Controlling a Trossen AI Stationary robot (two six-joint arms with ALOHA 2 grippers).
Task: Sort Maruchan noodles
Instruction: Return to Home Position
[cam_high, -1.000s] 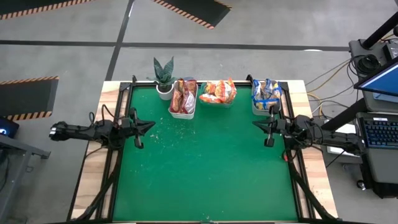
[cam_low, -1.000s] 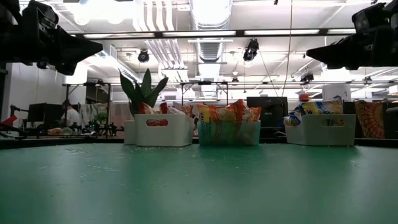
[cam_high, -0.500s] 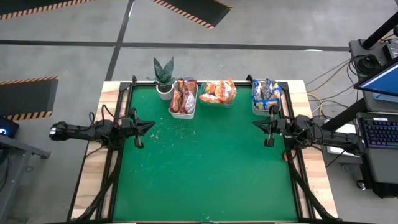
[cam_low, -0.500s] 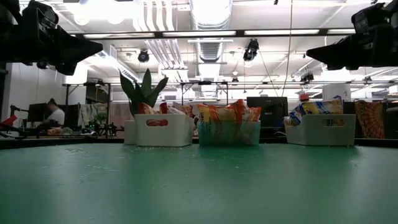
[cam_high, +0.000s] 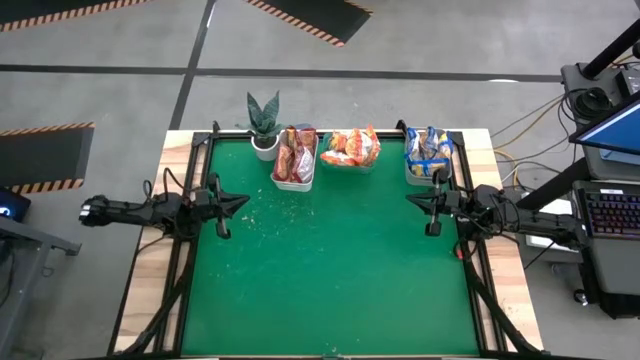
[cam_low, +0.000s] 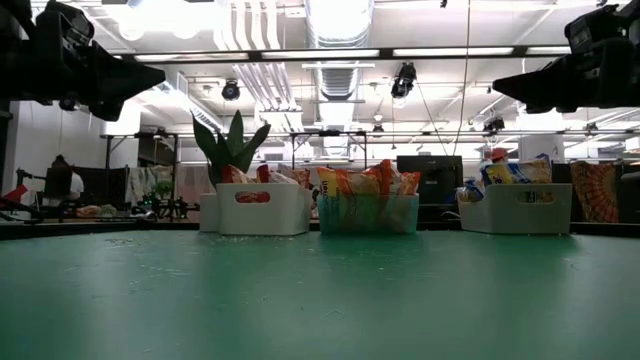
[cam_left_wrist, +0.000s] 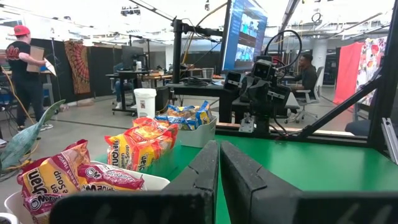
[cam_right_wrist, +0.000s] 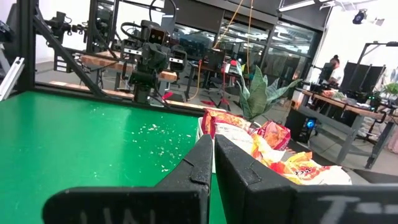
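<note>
Your left pincer (cam_left_wrist: 218, 149) and right pincer (cam_right_wrist: 213, 142) show pinched together, empty, in wrist and overhead views. Overhead, they flank the worktop (cam_high: 330, 285).

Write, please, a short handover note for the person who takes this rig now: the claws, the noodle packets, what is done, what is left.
Left claw: shut, empty, raised over the left side of the green mat.
Right claw: shut, empty, raised over the mat's right side.
Packets: red-brown packets are in the white bin, orange packets in the teal bin, and blue-marked packets in the pale bin. The bins stand in a row at the far edge, beside a plant.
Done: the sorting looks finished; no packet shows loose on the mat.
Left: probably only parking the arms.
</note>
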